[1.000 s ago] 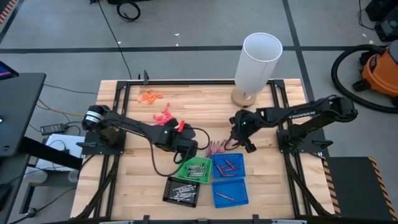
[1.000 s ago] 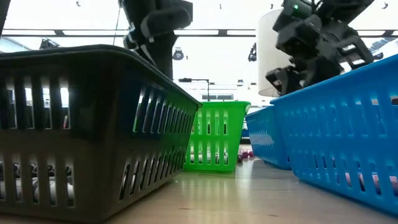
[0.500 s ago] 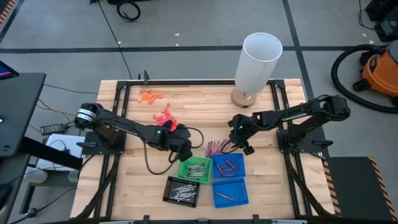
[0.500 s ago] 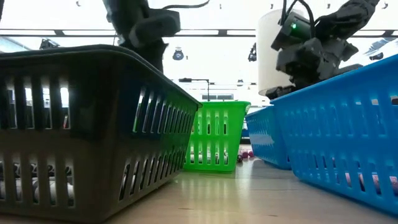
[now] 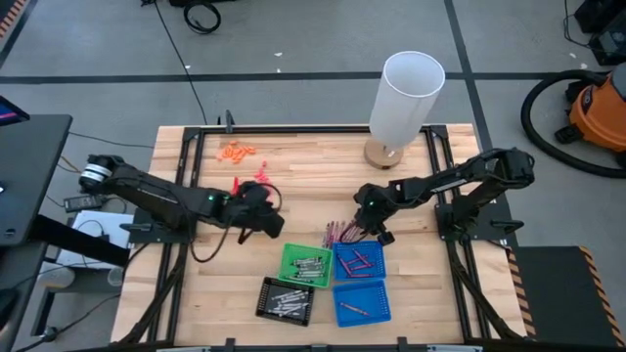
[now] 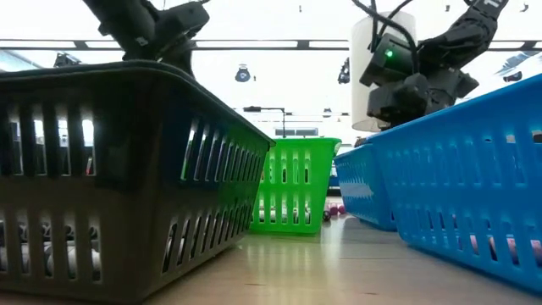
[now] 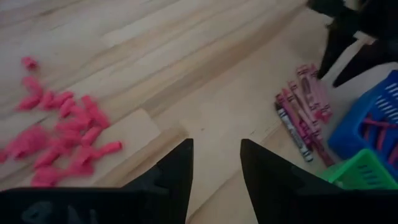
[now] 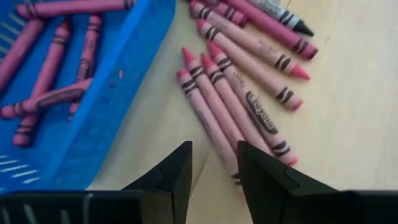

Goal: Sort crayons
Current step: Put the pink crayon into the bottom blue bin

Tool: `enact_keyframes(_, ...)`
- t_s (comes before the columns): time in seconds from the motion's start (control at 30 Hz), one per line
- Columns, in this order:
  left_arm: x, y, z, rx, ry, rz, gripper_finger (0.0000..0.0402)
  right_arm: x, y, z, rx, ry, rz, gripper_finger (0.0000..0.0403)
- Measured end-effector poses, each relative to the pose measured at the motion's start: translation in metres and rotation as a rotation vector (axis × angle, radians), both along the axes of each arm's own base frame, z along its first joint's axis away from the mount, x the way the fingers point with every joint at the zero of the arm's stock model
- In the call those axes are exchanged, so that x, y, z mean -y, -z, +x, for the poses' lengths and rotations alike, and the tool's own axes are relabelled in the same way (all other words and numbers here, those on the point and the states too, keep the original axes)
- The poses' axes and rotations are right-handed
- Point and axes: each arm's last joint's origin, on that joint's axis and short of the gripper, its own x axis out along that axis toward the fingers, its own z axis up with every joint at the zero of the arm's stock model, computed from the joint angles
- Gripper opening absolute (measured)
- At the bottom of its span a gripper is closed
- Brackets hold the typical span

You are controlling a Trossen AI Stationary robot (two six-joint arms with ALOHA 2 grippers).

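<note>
The right gripper (image 5: 364,223) hangs low over the loose crayons (image 5: 339,233) near the middle of the table (image 5: 313,161), just beside the far edge of the upper blue tray (image 5: 359,260). Its fingers (image 8: 171,171) stand a little apart with nothing between them; their tips are right above one pink crayon (image 8: 208,121) of the heap. In the right wrist view this heap is a row of pink-red crayons lying side by side on the wood, with one dark one (image 8: 283,17) among them.

More pink-red crayons (image 8: 46,99) lie inside the upper blue tray. The second blue tray (image 5: 361,302), nearer the front edge, holds one or two. The green tray (image 5: 306,265) and the black tray (image 5: 285,299) hold grey crayons.

The left gripper (image 5: 262,207) is over the left half of the table, near the coral-pink bits (image 7: 59,134) and well apart from the trays. Its fingers (image 7: 177,171) are also apart and empty. Small orange bits (image 5: 236,151) lie near the far left corner. A white cylinder (image 5: 404,98) stands at the far edge of the table.
</note>
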Motion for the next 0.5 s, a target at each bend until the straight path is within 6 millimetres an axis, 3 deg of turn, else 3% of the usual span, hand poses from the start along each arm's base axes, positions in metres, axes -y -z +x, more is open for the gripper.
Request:
enact_keyframes(0.17, -0.002, -0.005, -0.009, 0.045, -0.033, -0.006, 0.0142, 0.000, 0.008, 0.001, -0.033, 0.000, 0.001, 0.0133)
enact_keyframes(0.5, -0.002, -0.013, -0.007, 0.099, -0.022, -0.004, 0.0142, 0.005, 0.008, -0.004, -0.077, 0.023, 0.001, 0.0105)
